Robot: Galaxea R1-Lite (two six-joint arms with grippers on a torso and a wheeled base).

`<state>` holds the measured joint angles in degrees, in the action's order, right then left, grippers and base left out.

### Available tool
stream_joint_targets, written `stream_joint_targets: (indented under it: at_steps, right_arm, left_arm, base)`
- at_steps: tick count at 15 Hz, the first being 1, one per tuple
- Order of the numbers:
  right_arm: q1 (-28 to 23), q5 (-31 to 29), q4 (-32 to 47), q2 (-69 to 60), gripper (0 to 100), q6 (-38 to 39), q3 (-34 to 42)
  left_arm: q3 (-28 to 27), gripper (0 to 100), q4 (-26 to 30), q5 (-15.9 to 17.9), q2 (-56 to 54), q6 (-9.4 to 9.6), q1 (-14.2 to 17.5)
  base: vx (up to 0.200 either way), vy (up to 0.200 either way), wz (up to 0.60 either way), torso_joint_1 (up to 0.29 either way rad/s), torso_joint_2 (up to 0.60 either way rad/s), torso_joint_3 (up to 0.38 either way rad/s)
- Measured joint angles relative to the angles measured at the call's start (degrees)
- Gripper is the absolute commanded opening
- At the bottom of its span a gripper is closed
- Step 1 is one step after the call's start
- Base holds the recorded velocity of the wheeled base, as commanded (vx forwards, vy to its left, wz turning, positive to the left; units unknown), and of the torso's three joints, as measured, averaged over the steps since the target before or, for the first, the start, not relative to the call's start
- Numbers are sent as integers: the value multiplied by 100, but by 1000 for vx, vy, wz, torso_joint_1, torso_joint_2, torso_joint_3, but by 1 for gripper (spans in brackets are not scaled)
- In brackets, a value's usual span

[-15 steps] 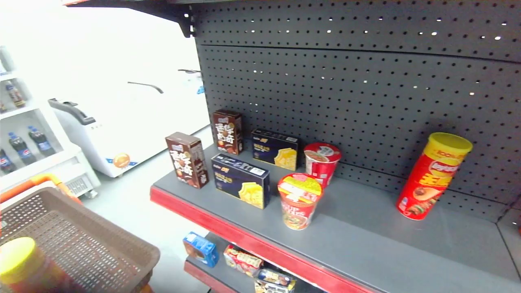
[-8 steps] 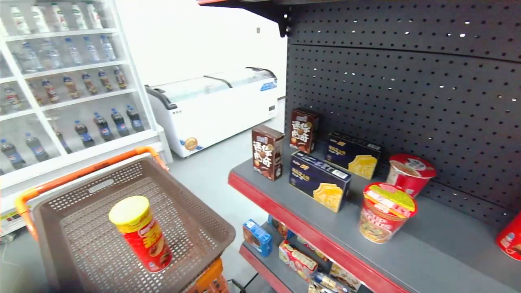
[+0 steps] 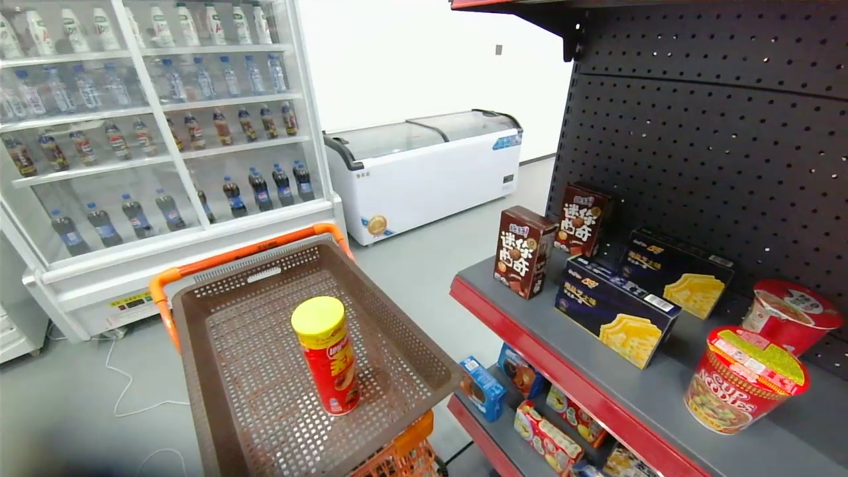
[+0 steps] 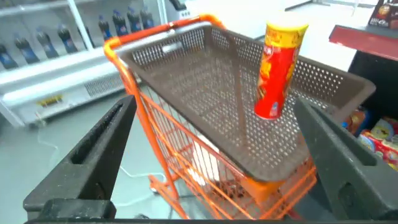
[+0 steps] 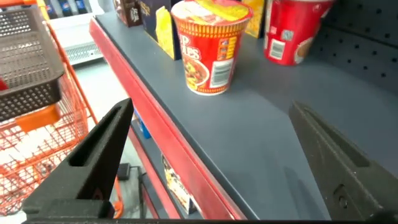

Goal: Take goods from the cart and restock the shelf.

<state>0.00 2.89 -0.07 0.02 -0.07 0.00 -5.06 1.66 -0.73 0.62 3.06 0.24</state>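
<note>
the left gripper [image 4: 211, 111] is held level beside the cart basket [image 4: 186, 93], short of it, with its two flat, dark fingers spread wide apart, holding nothing. the right gripper [image 5: 211, 111] is likewise parted and bare. it sits just out from the red front edge of the shelf [image 5: 267, 124], with a cup of noodles [image 5: 211, 46] ahead of it.

the chip can [image 3: 326, 354] stands upright near the middle of the basket floor, at lower centre of the head view. it is a tall, slim cylinder with a glossy red printed wrap and a flat yellow plastic lid, and it touches none of the basket walls. the cart basket is brown plastic pierced all over with small holes, and it sits on an orange wire frame with an orange handle [image 3: 232, 257].

the shelf, at the right of the head view, is a smooth grey board with a red lip and a black perforated back panel [image 3: 695, 132]. on it stand two upright brown cartons [image 3: 523, 252] and two long dark-blue boxes [image 3: 623, 311] resting on their long edges. the cup of noodles is there too, tapered and red with a yellow-and-red lid, and a second red cup [image 3: 788, 321] stands behind it. small packets [image 3: 483, 387] sit on the lower shelf. at upper left is a glass-fronted drinks fridge [image 3: 152, 132], and beside it a white chest freezer [image 3: 424, 165].
</note>
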Motion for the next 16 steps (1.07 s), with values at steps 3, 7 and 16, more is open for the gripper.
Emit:
stream_joint_targets:
  at_steps: [3,7,16]
  right_arm:
    - [0,-2,0,0,100,0,0]
    - [0,4,0,0,100,0,0]
    - [0,1,0,0,100,2,0]
  left_arm:
    - [-1456,100,551,-79,817,205,39]
    - [-3068,100,967,-104,3138,510,112]
    - [-3259,100,-441,2293,7264,1198,374]
  base:
    - [0,0,0,0,0,0]
    - [0,0,0,0,0,0]
    - [0,0,0,0,0,0]
